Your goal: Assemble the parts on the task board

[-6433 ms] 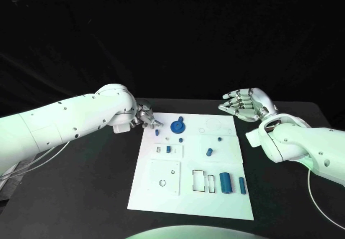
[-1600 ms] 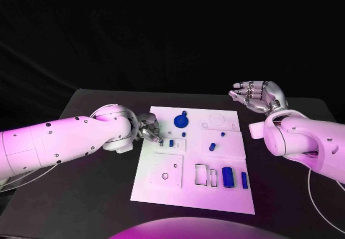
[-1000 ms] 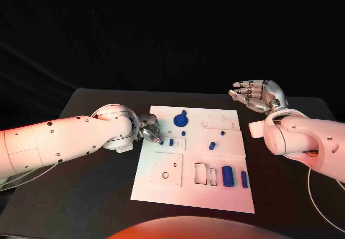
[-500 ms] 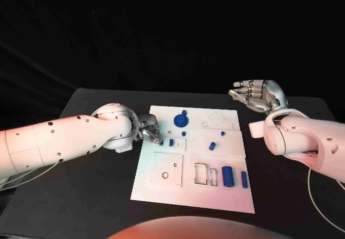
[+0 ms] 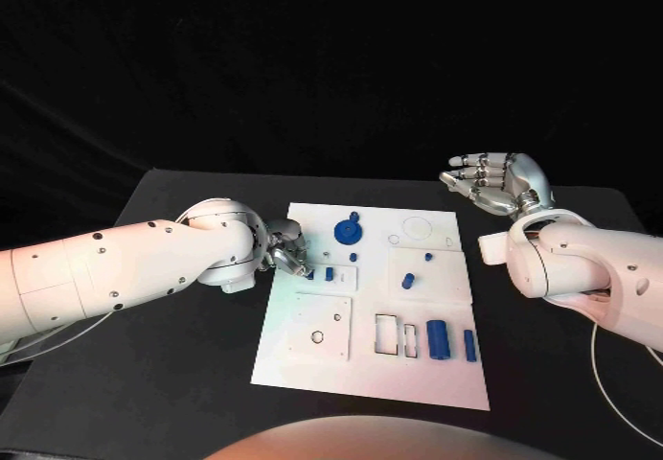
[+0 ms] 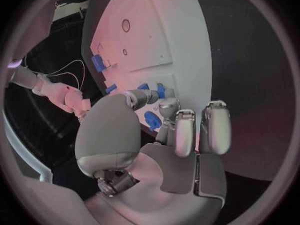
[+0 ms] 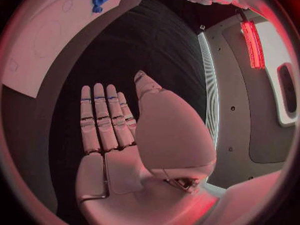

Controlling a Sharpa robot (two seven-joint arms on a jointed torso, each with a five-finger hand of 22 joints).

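Little has changed over the last second or so: the left hand [image 5: 286,253] stays at the left edge of the white board [image 5: 316,366], its fingers bunched beside a small blue peg [image 5: 307,273] by the upper recess, though whether it pinches that peg cannot be told. Other blue parts lie on the board, a round disc [image 5: 347,230] near its far edge and a cylinder [image 5: 438,339] lower down. The right hand [image 5: 499,188] still hovers empty beyond the board's far right corner, fingers apart, so assembly looks unfinished; no writing is readable anywhere.
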